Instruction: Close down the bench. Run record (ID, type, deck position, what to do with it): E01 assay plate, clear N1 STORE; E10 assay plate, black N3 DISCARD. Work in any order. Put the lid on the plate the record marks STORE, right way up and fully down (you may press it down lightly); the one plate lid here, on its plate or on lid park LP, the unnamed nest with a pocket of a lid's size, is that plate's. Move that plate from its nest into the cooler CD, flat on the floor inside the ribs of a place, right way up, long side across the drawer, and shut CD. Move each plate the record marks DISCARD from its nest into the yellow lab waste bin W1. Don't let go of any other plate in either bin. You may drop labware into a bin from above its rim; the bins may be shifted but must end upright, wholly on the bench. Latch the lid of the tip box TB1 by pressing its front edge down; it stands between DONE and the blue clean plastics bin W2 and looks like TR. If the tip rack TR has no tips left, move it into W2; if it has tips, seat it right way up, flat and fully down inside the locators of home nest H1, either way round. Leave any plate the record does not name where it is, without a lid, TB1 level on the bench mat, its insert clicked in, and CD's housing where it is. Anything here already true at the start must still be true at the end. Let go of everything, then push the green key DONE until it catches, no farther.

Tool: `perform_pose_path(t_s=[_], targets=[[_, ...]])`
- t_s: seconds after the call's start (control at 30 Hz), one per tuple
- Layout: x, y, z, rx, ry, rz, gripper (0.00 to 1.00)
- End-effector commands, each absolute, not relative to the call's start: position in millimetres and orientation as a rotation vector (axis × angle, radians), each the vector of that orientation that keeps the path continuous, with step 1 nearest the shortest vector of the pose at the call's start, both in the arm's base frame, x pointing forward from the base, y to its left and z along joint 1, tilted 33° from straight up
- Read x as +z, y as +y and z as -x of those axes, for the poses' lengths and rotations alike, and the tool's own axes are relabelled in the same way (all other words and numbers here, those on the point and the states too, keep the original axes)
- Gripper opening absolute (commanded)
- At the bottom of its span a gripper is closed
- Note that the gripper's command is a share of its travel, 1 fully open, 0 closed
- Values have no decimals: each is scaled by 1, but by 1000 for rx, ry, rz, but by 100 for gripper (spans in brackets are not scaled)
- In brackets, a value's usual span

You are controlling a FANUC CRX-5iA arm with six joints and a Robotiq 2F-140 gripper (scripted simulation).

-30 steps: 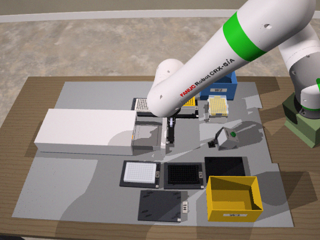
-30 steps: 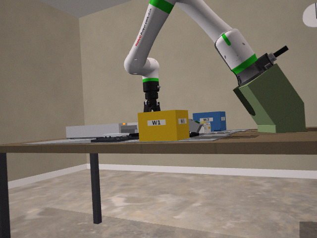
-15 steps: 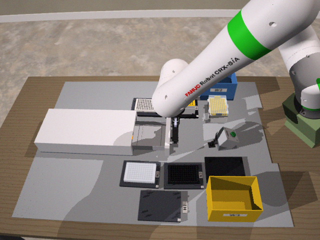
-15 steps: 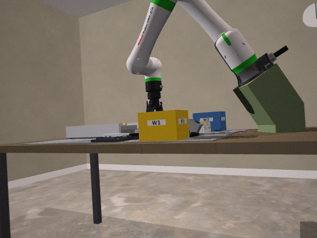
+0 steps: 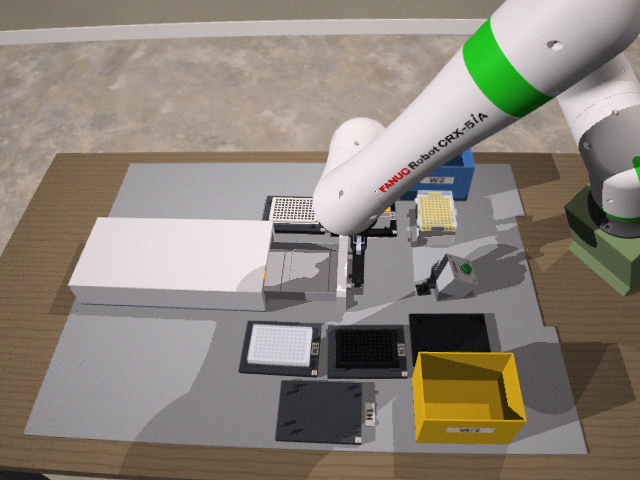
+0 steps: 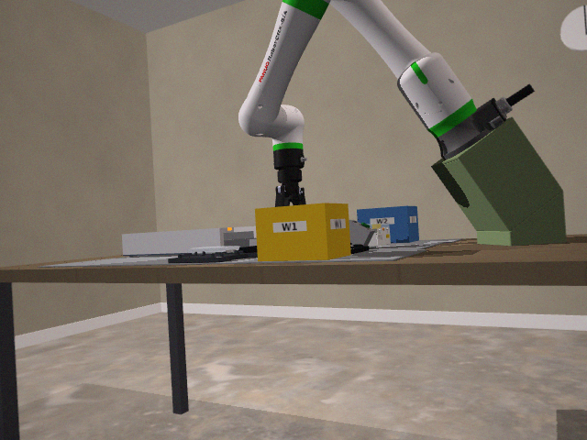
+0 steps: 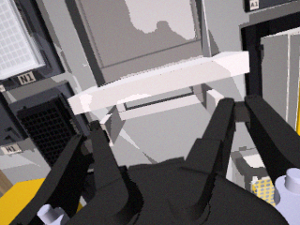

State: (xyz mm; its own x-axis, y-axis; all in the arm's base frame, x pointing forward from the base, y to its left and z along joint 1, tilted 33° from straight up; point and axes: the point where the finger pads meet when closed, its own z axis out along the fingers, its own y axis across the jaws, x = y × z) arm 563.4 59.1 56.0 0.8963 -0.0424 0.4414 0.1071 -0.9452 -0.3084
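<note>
My gripper (image 5: 356, 264) is shut on the handle of the cooler CD's drawer (image 5: 300, 273), at its white front panel (image 7: 159, 83). The drawer stands pulled out of the white housing (image 5: 170, 260), and its ribbed floor is empty. In the wrist view the fingers straddle the handle under the panel. The clear plate (image 5: 280, 345) sits in nest N1. The black plate (image 5: 367, 348) sits in the nest to its right. I cannot tell whether the clear plate carries its lid. The yellow bin W1 (image 5: 467, 397) is empty.
A dark pocketed nest (image 5: 449, 333) lies behind W1, and the empty home nest H1 (image 5: 320, 410) is at the front. The tip box TB1 (image 5: 435, 212) with yellow tips stands before the blue bin W2 (image 5: 444, 178). The green DONE key (image 5: 466, 268) is nearby. A white-gridded rack (image 5: 293, 209) sits behind the drawer.
</note>
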Motion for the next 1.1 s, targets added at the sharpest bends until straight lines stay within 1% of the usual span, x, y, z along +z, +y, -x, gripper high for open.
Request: perform_pose_path(t_s=[0.0, 1.07], targets=[[54, 59, -559, -647, -48, 2735, 0], [51, 59, -554, -647, -48, 2735, 0]])
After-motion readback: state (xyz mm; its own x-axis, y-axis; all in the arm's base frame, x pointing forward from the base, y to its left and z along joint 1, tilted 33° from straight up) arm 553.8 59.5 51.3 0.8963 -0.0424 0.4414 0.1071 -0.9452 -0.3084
